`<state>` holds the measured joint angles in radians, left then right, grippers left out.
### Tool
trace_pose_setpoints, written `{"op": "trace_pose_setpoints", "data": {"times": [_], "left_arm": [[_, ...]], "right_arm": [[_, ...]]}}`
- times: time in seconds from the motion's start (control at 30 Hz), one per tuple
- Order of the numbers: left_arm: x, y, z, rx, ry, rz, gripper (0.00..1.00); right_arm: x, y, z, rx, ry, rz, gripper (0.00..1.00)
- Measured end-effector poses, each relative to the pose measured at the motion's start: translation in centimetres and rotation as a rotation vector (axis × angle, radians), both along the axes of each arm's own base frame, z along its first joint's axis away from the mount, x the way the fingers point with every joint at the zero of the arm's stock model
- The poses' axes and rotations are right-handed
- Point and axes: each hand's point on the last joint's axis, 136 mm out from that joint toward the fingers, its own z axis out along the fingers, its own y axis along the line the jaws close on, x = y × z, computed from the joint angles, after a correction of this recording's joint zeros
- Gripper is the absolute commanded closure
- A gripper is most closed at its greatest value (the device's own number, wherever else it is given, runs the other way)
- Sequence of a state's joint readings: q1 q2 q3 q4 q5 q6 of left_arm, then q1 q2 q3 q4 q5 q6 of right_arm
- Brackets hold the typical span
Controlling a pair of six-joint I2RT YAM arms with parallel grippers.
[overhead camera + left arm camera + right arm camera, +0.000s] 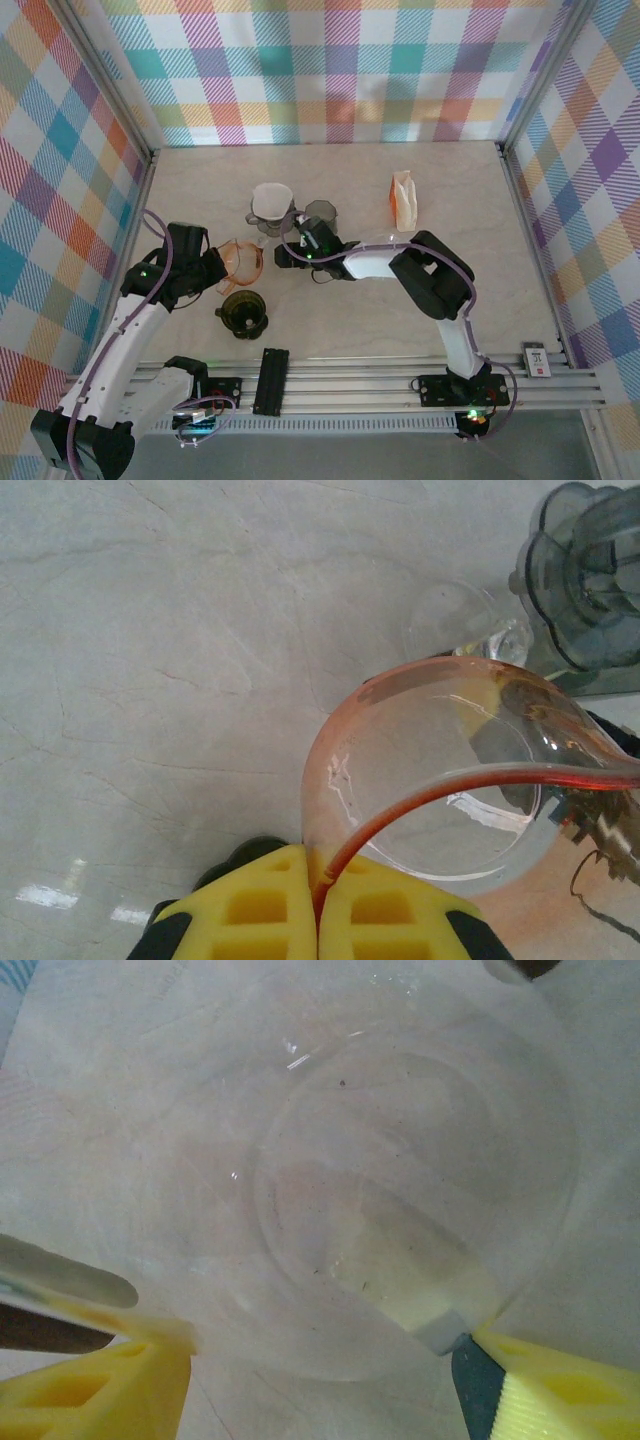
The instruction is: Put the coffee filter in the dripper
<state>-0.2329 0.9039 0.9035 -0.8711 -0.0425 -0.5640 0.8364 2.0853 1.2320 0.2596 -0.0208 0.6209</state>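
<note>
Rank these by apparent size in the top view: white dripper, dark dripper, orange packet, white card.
1. Dark dripper and white dripper: too alike to rank.
2. Orange packet, narrower.
3. White card, smallest.

Left arm (125, 335) and right arm (462, 335): the long links are cased in smooth white shells with rounded ends, and the joint housings and wrist sections are black. Lilac cables (160, 245) run along each arm in loose loops. Small green indicator lights (143, 271) glow on the black housings. Bases (455, 385): black blocks. Left gripper (318, 905): fingers (255, 910) moulded in bright yellow with rectangular recesses, backed by black shells. Right gripper (325, 1390): the same yellow finger moulding, one tip edged in dark blue-grey.
</note>
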Motion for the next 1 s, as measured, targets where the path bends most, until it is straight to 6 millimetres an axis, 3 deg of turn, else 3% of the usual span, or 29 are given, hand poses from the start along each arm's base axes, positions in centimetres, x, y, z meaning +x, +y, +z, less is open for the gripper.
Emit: {"op": "trace_pose_setpoints", "data": {"times": [0.27, 0.5, 0.6, 0.8, 1.0], "left_arm": [[-0.2, -0.5, 0.0, -0.026, 0.001, -0.017, 1.00], [-0.6, -0.9, -0.2, -0.055, 0.007, -0.017, 1.00], [-0.8, -1.6, -0.1, -0.062, 0.007, -0.034, 1.00], [-1.9, -4.9, -0.2, -0.047, 0.006, -0.147, 1.00], [-3.4, -9.2, -0.9, 0.014, 0.015, -0.283, 1.00]], "right_arm": [[-0.4, -0.1, 0.1, 0.019, -0.005, 0.009, 0.26], [-4.7, -3.5, 0.6, -0.006, 0.014, 0.017, 0.25], [-6.8, -5.0, 1.9, 0.001, 0.004, 0.014, 0.25], [-9.2, -8.7, 5.6, 0.031, -0.052, -0.035, 0.25], [-10.8, -14.1, 8.5, 0.005, -0.120, -0.136, 0.23]]}}
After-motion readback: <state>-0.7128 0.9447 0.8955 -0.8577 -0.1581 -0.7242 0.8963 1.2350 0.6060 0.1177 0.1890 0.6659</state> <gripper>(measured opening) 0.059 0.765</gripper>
